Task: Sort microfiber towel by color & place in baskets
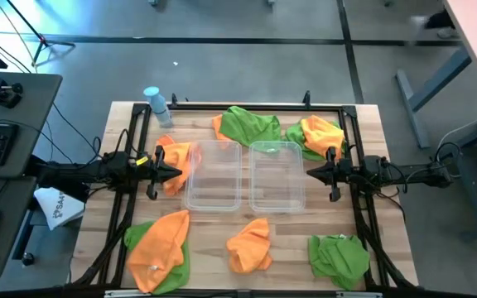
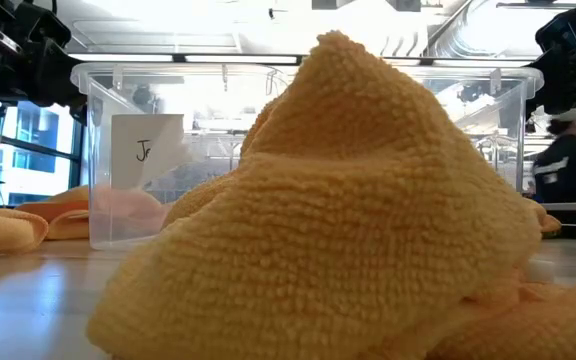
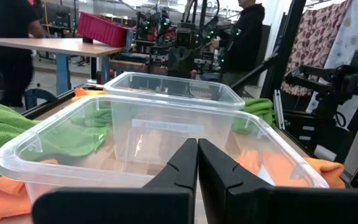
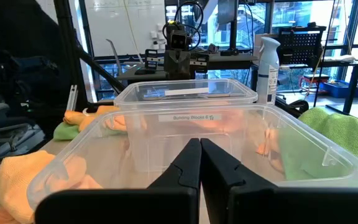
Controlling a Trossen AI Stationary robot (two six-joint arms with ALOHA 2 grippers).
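Two clear bins stand side by side mid-table, the left bin and the right bin. Towels lie around them: orange beside the left bin, green over orange at the far edge, orange on green far right, orange over green near left, orange near centre, green near right. My left gripper is shut, level, at the left bin's outer wall. My right gripper is shut, at the right bin's outer wall. Both point at the bins.
A pale-blue spray bottle stands at the table's far left corner. A white printed sheet lies off the table's left side. In the low view the near-centre orange towel fills the foreground. People stand in the room beyond.
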